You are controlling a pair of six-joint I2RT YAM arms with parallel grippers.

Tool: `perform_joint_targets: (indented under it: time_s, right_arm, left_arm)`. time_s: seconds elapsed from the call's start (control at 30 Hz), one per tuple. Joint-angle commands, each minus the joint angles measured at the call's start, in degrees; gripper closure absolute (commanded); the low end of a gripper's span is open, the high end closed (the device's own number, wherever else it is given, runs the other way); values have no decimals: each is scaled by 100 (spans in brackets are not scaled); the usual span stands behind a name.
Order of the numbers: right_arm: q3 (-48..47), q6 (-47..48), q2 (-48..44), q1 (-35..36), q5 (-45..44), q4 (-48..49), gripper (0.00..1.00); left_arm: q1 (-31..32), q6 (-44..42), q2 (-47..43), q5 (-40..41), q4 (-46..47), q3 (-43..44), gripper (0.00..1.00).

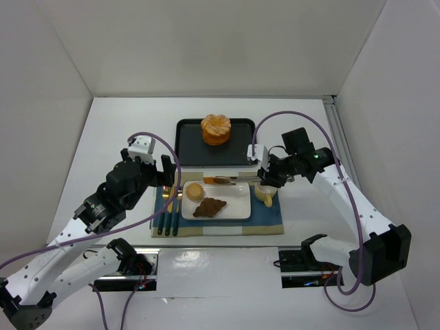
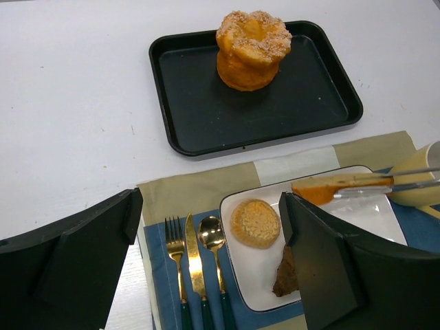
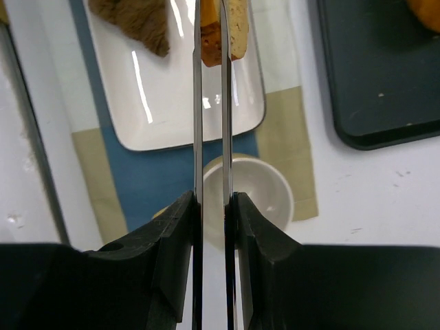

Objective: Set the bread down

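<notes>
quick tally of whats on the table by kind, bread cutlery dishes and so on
bread: 4 (tall bun, round bun, croissant, slice)
cutlery: 3 (fork, knife, spoon)
tongs: 1
tray: 1
plate: 1
cup: 1
mat: 1
total: 12

A robotics lab cell: plain white walls [image 1: 206, 48] box in a white table [image 1: 117, 130] with bolted arms [image 1: 75, 234].

The white table [image 1: 124, 124] carries a black tray [image 1: 192, 148] at the far middle, and a blue-and-tan placemat [image 1: 268, 220] just nearer.
</notes>
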State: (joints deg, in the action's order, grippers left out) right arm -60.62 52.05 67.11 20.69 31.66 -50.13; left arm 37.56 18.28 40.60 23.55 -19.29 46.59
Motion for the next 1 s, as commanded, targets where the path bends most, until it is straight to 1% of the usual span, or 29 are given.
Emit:
perform_joint_targets:
  time_s: [0.0,0.2,0.23,0.3,0.33,0.37,0.47,0.6,0.73,0.97]
  right_arm:
    - [-82,226,-58,-3,279,-585,84]
    - [-134,279,197,-3,279,-849,79]
    - [-134,279,249,-3,218,-910,75]
    - [-134,279,311,49,218,-963,70]
    - [-134,279,311,102,166,-964,61]
    - [-186,279,311,102,165,-964,56]
    - [-187,279,311,155,217,-1025,46]
    - [-301,331,241,155,218,-1025,42]
    - [-415,332,40,155,271,-1025,42]
    - [-618,-115,-628,155,534,-367,42]
  left_arm:
    - [14,0,-8,-52,206,-1,0]
    - [14,0,-8,-52,206,-1,0]
    - [14,0,-8,-52,206,-1,0]
    - [14,0,-8,-52,206,-1,0]
    - [14,0,-8,-52,206,-1,0]
    - [14,0,-8,-52,206,-1,0]
    - [14,0,-8,-52,206,-1,0]
    - [14,0,-8,-52,206,-1,0]
    - [14,0,-8,-52,206,-1,0]
    - [14,0,-8,-52,206,-1,0]
